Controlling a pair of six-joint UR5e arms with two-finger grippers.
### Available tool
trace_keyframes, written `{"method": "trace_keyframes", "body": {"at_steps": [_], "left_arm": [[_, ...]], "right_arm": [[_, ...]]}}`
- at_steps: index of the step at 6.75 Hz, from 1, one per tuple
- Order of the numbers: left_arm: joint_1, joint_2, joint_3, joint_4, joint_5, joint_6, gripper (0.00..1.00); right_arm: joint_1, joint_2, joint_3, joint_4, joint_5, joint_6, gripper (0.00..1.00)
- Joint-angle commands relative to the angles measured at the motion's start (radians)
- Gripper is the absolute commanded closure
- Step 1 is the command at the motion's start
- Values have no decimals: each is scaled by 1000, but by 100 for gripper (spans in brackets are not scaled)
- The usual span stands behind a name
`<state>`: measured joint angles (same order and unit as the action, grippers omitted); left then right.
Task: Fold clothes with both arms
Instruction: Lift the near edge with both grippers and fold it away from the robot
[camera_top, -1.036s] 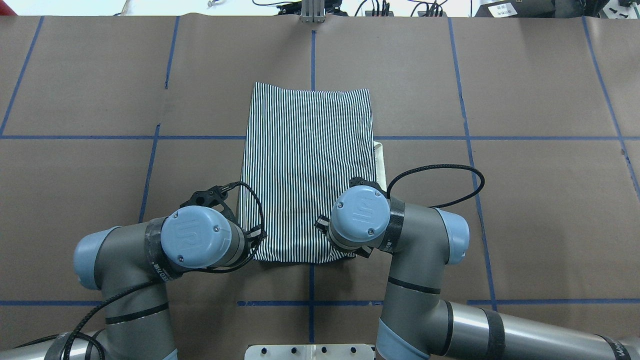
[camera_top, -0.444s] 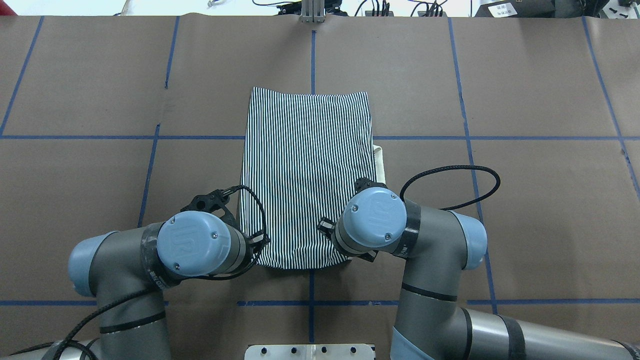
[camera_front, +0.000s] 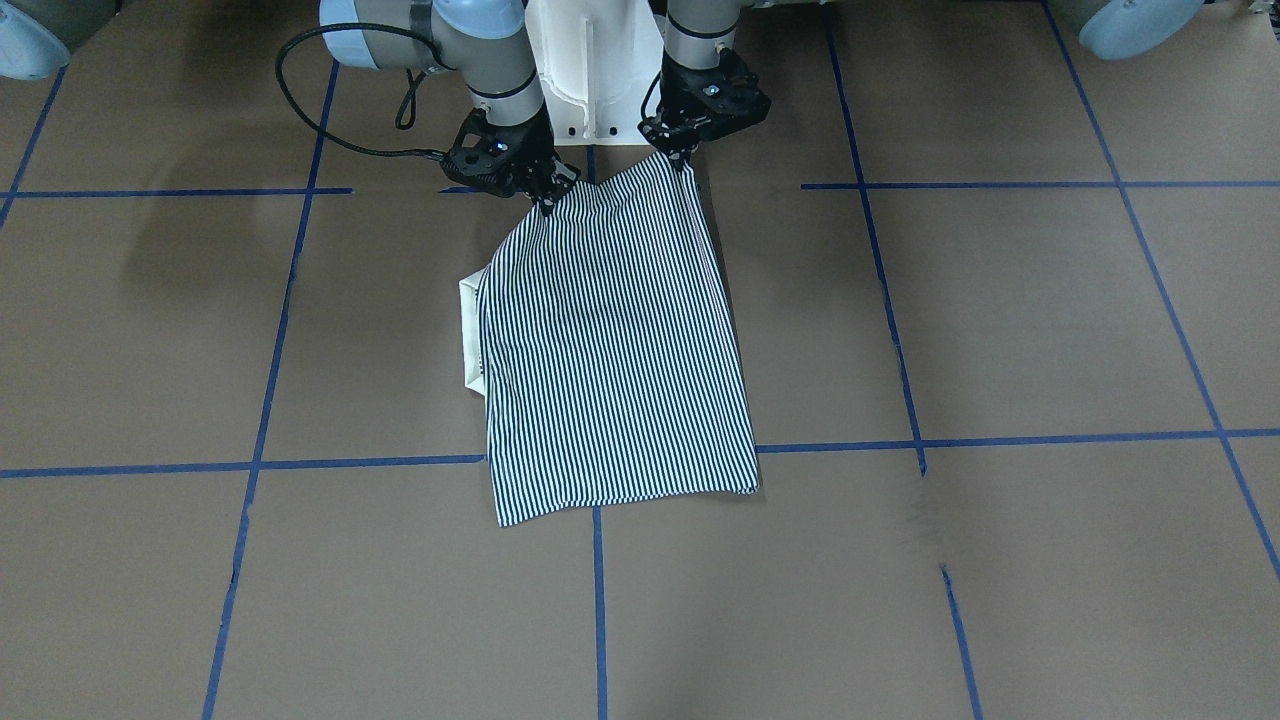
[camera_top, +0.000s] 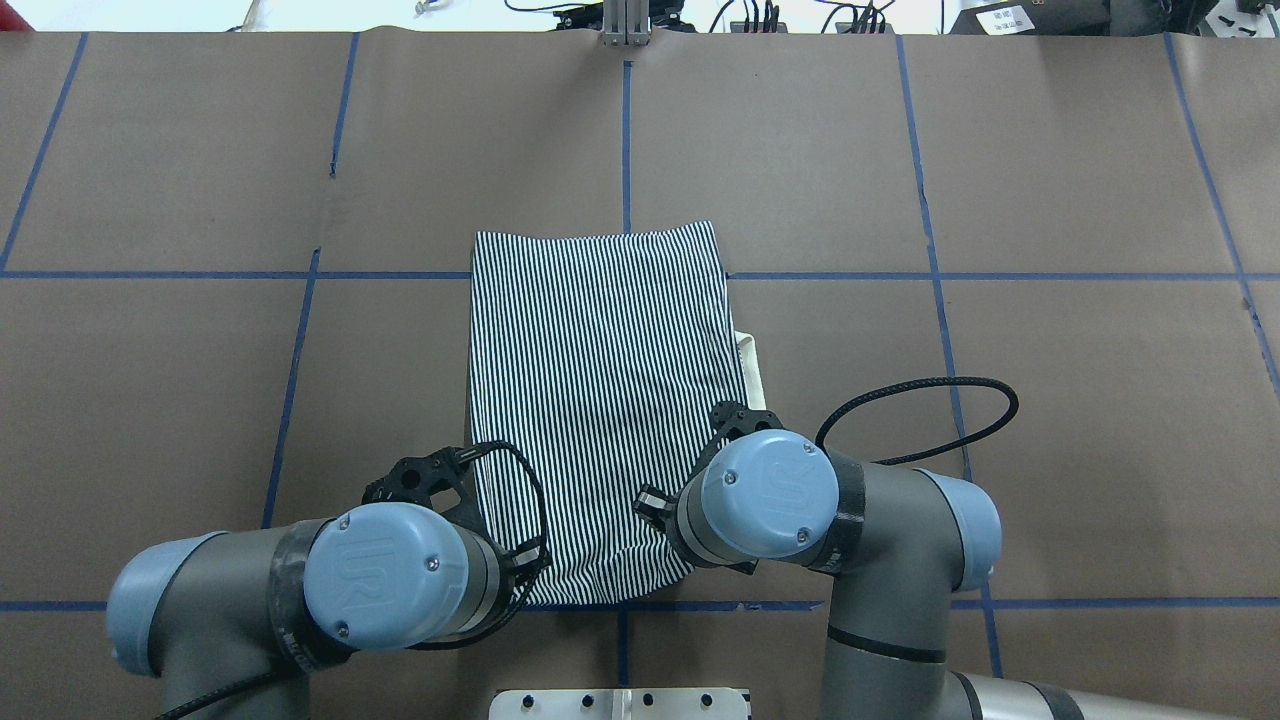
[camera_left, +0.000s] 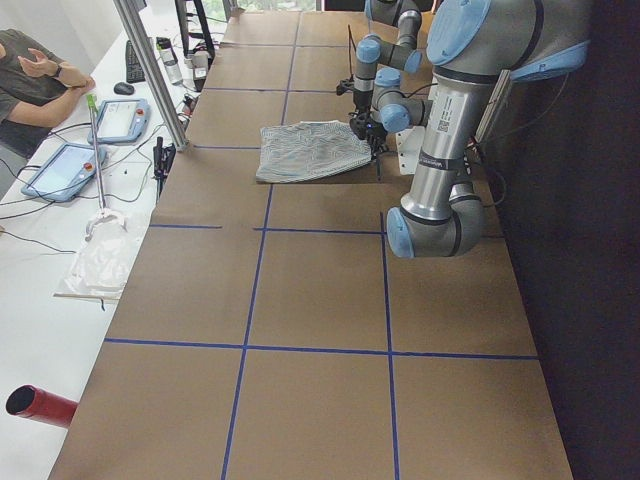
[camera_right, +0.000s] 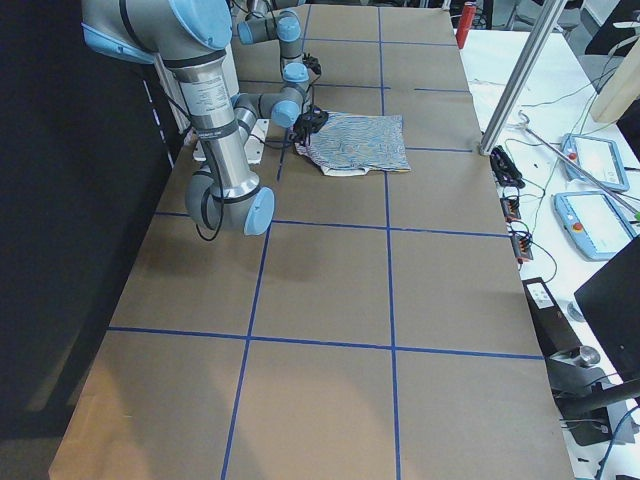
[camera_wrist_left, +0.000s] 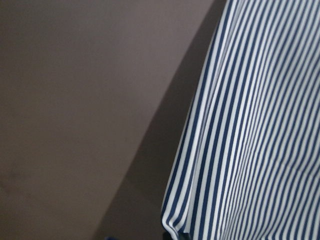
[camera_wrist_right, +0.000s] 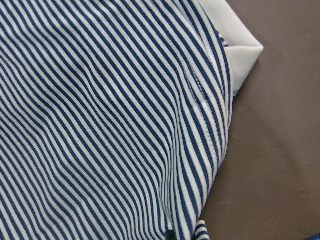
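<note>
The striped polo shirt (camera_front: 615, 350) lies folded into a long rectangle on the brown table, also seen in the overhead view (camera_top: 600, 400). Its cream collar (camera_front: 470, 340) sticks out from one side edge. My left gripper (camera_front: 686, 160) is shut on the shirt's near corner on its side and holds it raised off the table. My right gripper (camera_front: 545, 203) is shut on the other near corner, also raised. In the overhead view both wrists hide the fingertips. The wrist views show striped cloth (camera_wrist_left: 250, 125) and the collar (camera_wrist_right: 242, 50) close up.
The white pedestal base (camera_front: 590, 60) stands just behind the grippers. Blue tape lines (camera_top: 300, 330) grid the brown table cover. A person (camera_left: 30, 80), control tablets (camera_left: 120, 120) and a metal post (camera_left: 150, 70) are at the table's far side.
Both grippers have pulled back toward the base with the shirt's near corners. The whole shirt has slid toward the robot and a little to the robot's left.
</note>
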<state>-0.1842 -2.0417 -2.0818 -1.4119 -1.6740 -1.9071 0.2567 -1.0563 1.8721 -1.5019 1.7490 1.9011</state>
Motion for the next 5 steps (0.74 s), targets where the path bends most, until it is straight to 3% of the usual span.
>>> {"method": "trace_keyframes", "body": {"at_steps": [1,2,5], "left_arm": [[17,1,-52,36,-30,-12,100],[-7,-2,-49,36,-30,-12,100],[-222,-17,-31,19,-33,5,100]], "right_arm": [[-5,2,-1,3,0,-7,100],[36,9,-2,8,4,-16,100],[159,51,-28,77,14,-63,100]]}}
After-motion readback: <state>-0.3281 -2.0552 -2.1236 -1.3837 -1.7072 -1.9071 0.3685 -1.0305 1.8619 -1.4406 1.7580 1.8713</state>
